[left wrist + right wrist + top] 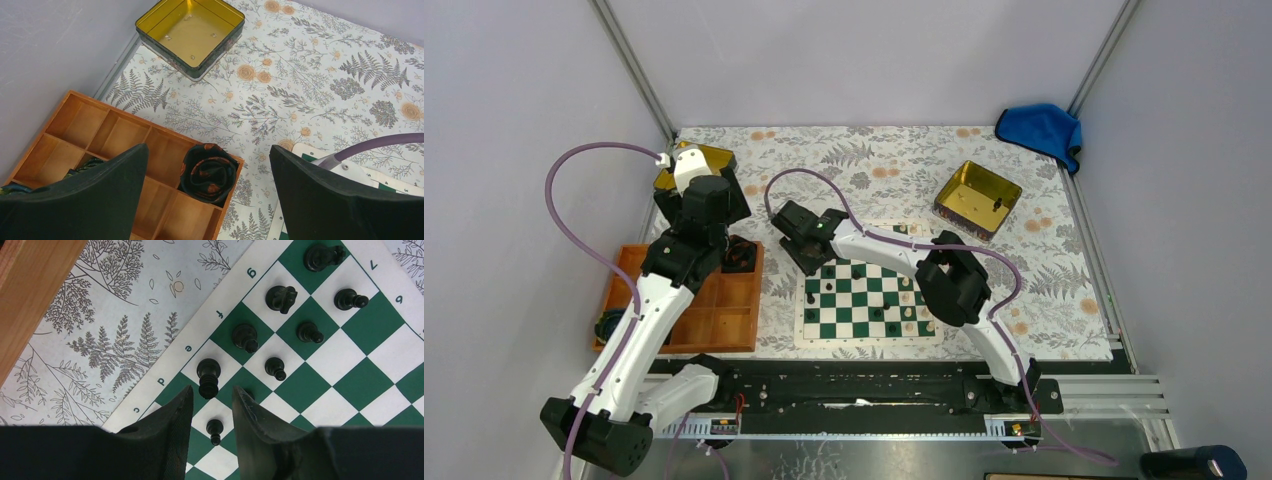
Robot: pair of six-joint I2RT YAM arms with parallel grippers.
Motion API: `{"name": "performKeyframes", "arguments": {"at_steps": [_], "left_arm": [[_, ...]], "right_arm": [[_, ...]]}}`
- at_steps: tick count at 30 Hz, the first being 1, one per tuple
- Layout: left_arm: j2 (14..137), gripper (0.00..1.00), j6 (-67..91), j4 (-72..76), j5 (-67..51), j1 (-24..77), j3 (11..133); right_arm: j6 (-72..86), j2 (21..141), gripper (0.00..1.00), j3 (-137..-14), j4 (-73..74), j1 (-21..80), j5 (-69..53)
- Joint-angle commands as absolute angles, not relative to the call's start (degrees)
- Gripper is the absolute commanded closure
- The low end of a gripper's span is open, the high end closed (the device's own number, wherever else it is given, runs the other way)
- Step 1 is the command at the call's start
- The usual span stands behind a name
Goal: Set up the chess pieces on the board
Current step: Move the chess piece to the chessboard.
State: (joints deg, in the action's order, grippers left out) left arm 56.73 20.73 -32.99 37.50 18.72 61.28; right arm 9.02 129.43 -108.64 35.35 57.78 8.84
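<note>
Several black chess pieces [280, 297] are stood along the board's [350, 380] lettered edge; rows judged unfinished. The right gripper [212, 390] is held half-apart, nothing clamped; the left gripper [208, 148] is spread wide.

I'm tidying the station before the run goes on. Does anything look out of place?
Yes. A rolled dark fabric with orange print sits in one compartment of the wooden tray, and it has nothing to do with chess. The black chess pieces on the board look upright; none is clearly toppled.
</note>
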Motion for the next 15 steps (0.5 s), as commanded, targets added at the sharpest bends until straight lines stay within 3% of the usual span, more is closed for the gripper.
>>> {"name": "performKeyframes", "arguments": {"at_steps": [1,15], "left_arm": [[56.9,0.01,19.8,-29.7,37.7,19.0,60.9],[57.0,0.01,19.9,-29.7,37.7,19.0,60.9]], "right_arm": [[9.2,129.6,0.60,-111.7,35.0,57.3,7.5],[9.2,130.2,0.61,-112.2,35.3,57.3,6.6]]}}
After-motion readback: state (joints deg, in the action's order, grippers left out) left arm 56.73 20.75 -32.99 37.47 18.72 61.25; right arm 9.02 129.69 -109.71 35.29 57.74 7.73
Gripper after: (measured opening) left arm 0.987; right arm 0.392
